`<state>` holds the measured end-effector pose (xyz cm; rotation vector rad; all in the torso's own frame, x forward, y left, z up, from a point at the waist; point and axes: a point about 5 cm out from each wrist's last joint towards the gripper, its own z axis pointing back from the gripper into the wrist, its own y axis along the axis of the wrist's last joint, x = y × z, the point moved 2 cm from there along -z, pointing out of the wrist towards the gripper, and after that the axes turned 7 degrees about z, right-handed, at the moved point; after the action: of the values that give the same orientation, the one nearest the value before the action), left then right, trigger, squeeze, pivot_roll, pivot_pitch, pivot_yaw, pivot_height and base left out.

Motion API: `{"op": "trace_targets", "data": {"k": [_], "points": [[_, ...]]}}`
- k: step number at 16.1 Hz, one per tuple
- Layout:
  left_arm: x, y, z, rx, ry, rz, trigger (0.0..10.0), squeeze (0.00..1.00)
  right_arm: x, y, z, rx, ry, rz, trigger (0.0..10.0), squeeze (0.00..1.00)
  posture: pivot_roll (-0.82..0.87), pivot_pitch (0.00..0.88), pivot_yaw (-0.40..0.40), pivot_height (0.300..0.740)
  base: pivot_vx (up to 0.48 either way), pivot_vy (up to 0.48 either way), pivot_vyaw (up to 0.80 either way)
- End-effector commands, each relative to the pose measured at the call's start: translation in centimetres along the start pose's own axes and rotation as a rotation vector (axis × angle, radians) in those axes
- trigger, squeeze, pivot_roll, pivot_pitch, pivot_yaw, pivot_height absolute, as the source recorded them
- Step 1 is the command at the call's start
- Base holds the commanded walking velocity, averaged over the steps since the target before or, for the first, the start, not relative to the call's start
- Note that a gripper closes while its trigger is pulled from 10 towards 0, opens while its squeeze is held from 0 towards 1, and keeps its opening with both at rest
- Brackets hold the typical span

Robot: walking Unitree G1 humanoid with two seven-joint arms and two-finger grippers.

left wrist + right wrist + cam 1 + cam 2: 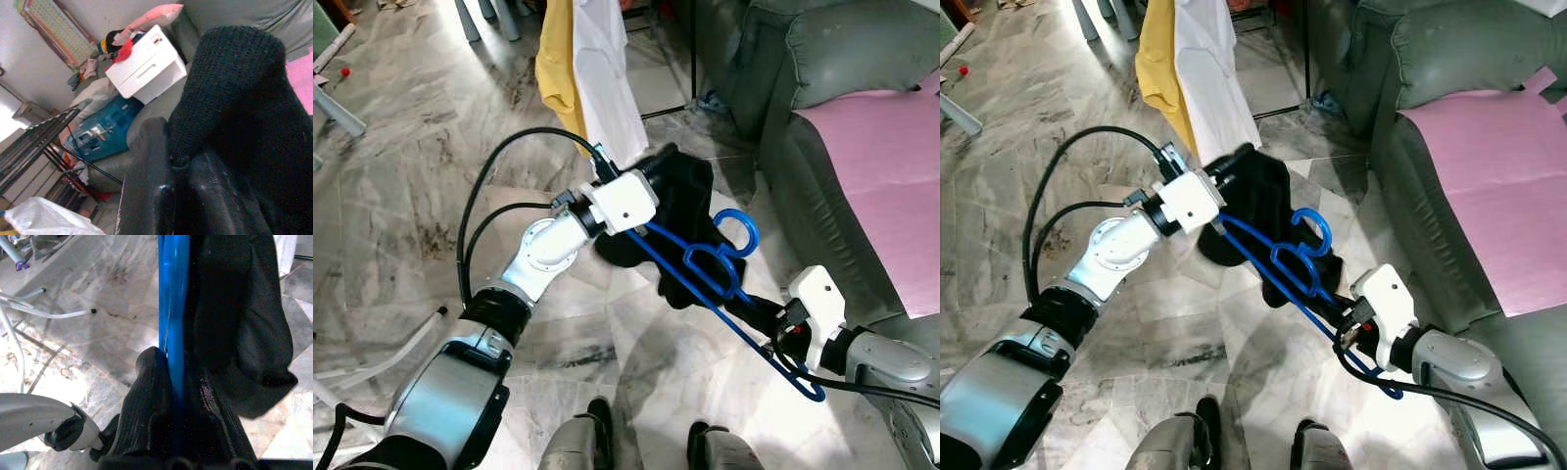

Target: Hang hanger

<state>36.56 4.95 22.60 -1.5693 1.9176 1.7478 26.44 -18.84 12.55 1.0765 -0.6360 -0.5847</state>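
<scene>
Right gripper [781,328] clamped on lower bar of blue hanger [705,269], held over floor. Left gripper [658,174] pinches black garment [690,201] hanging beside it. Risk: uneven pull slides garment out of left gripper, or hanger twists loose.

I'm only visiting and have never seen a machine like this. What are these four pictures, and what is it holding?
It is a walking humanoid robot. The two wide pictures come from cameras in its head, looking down at its own silver arms over a marble floor. The other two come from cameras on its wrists, looking along its black fingers. The right gripper is shut on a blue hanger. The left gripper pinches a black garment that hangs beside that hanger. Yellow and white clothes hang ahead, and a grey sofa stands on the right.
</scene>
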Motion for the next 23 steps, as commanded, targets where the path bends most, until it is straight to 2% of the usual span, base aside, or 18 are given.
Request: {"op": "trace_targets", "data": {"k": [1, 3, 4, 6, 7, 8, 11, 12, 13, 17, 21, 23], "points": [[-0.9, -1.3, 0.9, -0.081, 0.032, -0.046, 10.0, 0.0, -1.2, 0.3, 0.0, 0.016, 0.058, -0.006, 10.0, 0.0, -0.13, 0.264, 0.145, 0.74, 0.0, 0.0, 0.0], [-1.7, -3.3, 1.8, -0.223, 0.076, -0.134, 10.0, 0.0, -2.4, 0.7, 0.5, 0.02, 0.132, -0.005, 10.0, 0.0, -0.14, 0.265, 0.147, 0.74, 0.0, 0.0, 0.0], [-2.2, -4.2, 2.3, -0.288, 0.119, -0.133, 10.0, 0.0, -2.9, 0.6, 0.9, 0.009, 0.168, -0.006, 10.0, 0.0, -0.14, 0.266, 0.148, 0.74, 0.0, 0.0, 0.0], [-2.8, -5.2, 3.0, -0.365, 0.149, -0.162, 10.0, 0.0, -3.0, 0.1, 1.7, -0.011, 0.184, -0.004, 10.0, 0.0, -0.15, 0.267, 0.15, 0.74, 0.0, 0.0, 0.0], [-3.3, -6.3, 3.7, -0.453, 0.173, -0.187, 10.0, 0.0, -2.8, -0.1, 2.2, -0.024, 0.179, -0.008, 10.0, 0.0, -0.15, 0.268, 0.151, 0.74, 0.0, 0.0, 0.0], [-3.6, -6.7, 4.0, -0.496, 0.197, -0.222, 10.0, 0.0, -2.7, -0.2, 2.6, -0.039, 0.178, -0.002, 10.0, 0.0, -0.15, 0.268, 0.15, 0.74, 0.0, 0.0, 0.0], [-3.1, -6.4, 3.7, -0.461, 0.14, -0.17, 10.0, 0.0, 0.3, -0.8, 3.1, -0.111, 0.048, 0.113, 10.0, 0.0, -0.15, 0.265, 0.149, 0.74, 0.0, 0.0, 0.0], [-2.9, -6.4, 3.7, -0.456, 0.112, -0.195, 10.0, 0.0, 1.8, -0.3, 3.0, -0.094, -0.03, 0.133, 10.0, 0.0, -0.15, 0.264, 0.148, 0.74, 0.0, 0.0, 0.0], [-2.7, -6.2, 3.6, -0.433, 0.102, -0.193, 10.0, 0.0, 2.4, 0.0, 2.9, -0.088, -0.06, 0.149, 10.0, 0.0, -0.15, 0.264, 0.147, 0.74, 0.0, 0.0, 0.0], [-2.1, -5.3, 3.1, -0.354, 0.07, -0.158, 10.0, 0.0, 2.6, 0.0, 2.2, -0.075, -0.073, 0.165, 10.0, 0.0, -0.14, 0.259, 0.148, 0.74, 0.0, 0.0, 0.0], [-2.2, -5.4, 3.0, -0.362, 0.075, -0.16, 10.0, 0.0, 2.8, 0.0, 2.1, -0.067, -0.075, 0.169, 10.0, 0.0, -0.15, 0.251, 0.154, 0.74, 0.0, 0.0, 0.0], [-2.2, -5.9, 3.1, -0.407, 0.067, -0.17, 10.0, 0.0, 2.9, 0.0, 2.7, -0.075, -0.074, 0.183, 10.0, 0.0, -0.15, 0.25, 0.158, 0.74, 0.0, 0.0, 0.0]]}}
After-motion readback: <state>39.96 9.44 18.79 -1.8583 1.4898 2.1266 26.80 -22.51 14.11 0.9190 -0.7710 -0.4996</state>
